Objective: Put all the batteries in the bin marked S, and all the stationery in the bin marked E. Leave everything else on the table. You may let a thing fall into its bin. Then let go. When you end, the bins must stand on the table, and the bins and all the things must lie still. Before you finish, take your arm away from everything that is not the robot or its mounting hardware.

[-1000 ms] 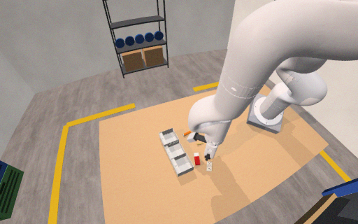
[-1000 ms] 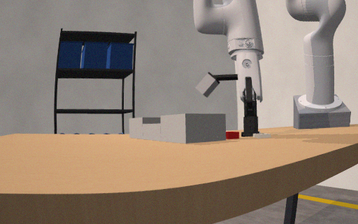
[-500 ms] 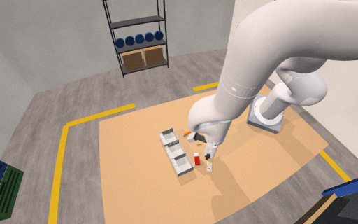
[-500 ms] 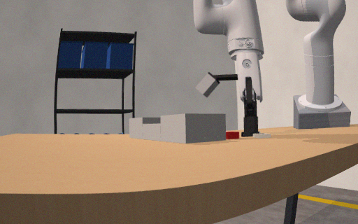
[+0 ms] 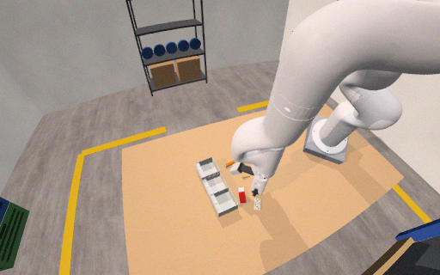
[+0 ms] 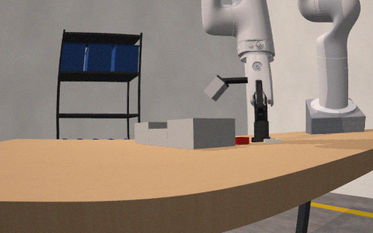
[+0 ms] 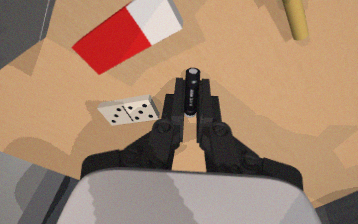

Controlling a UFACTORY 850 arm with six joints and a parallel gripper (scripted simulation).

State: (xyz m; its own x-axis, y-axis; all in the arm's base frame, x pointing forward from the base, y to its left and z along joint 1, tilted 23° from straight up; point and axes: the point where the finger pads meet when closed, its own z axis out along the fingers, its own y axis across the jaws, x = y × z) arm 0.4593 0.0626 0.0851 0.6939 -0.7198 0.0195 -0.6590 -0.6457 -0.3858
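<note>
My gripper [image 7: 191, 92] is shut on a small black cylindrical battery [image 7: 192, 90] that lies on the table; it is down at table level in the top view [image 5: 255, 192] and the exterior view [image 6: 261, 135]. A red and white eraser [image 7: 127, 34] lies to the upper left of the fingers, also seen in the top view [image 5: 241, 194]. A white domino [image 7: 128, 110] [image 5: 257, 204] lies just left of the fingers. A yellow rod end [image 7: 295, 19] shows at the top right. The row of grey bins [image 5: 216, 186] stands left of the gripper; their letters cannot be read.
An orange item [image 5: 229, 163] lies near the far end of the bins, behind the arm. The robot base [image 5: 325, 146] stands at the back right of the table. A shelf rack [image 5: 172, 47] stands on the floor far behind.
</note>
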